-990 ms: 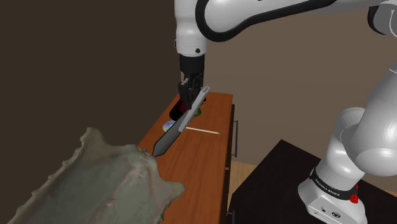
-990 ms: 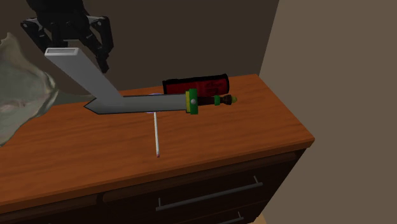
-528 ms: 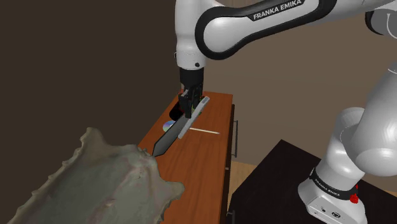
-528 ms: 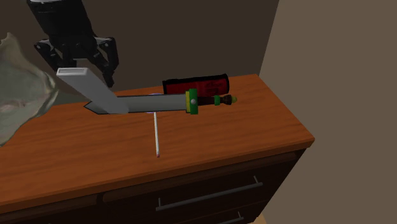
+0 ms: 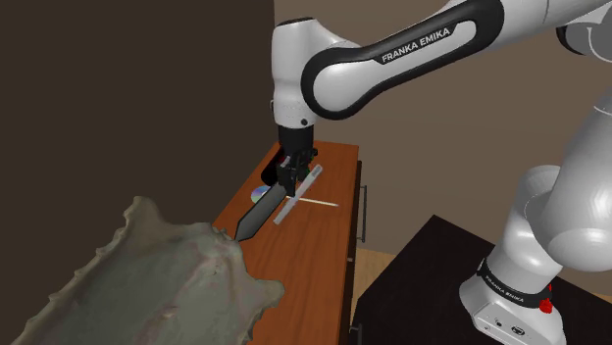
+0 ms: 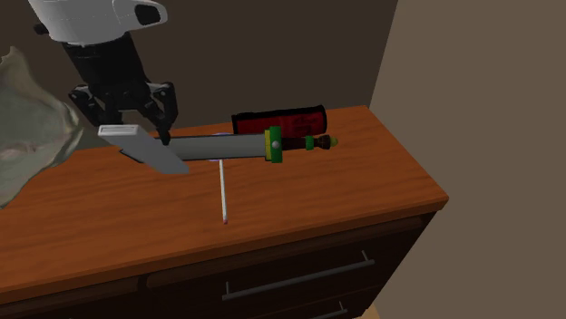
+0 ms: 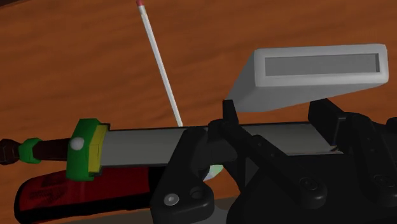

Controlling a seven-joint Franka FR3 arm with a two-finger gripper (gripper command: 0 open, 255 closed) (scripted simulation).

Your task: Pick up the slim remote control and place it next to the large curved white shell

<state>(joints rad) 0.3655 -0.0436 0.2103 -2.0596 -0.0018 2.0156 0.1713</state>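
The slim remote control (image 6: 150,149) is a flat grey bar, tilted, its lower end close to the wooden dresser top (image 6: 299,208). My gripper (image 6: 128,120) is shut on the remote's upper end (image 7: 318,70). In the shoulder view the remote (image 5: 297,192) slants down beside my gripper (image 5: 289,169). The large curved shell (image 5: 167,284), pale grey-green and ridged, looms at that view's lower left. In the second exterior view the shell (image 6: 27,118) lies at the left edge, a short way from the remote.
A toy sword (image 6: 227,145) with a grey blade and green guard lies across the dresser, just under the remote. Behind it rests a red can (image 6: 281,120) on its side. A thin white stick (image 6: 222,190) lies in front. Drawers with a handle (image 6: 299,276) face forward.
My gripper has come down toward the dresser top with the remote still in it. The remote's lower end now hangs just in front of the sword's blade.
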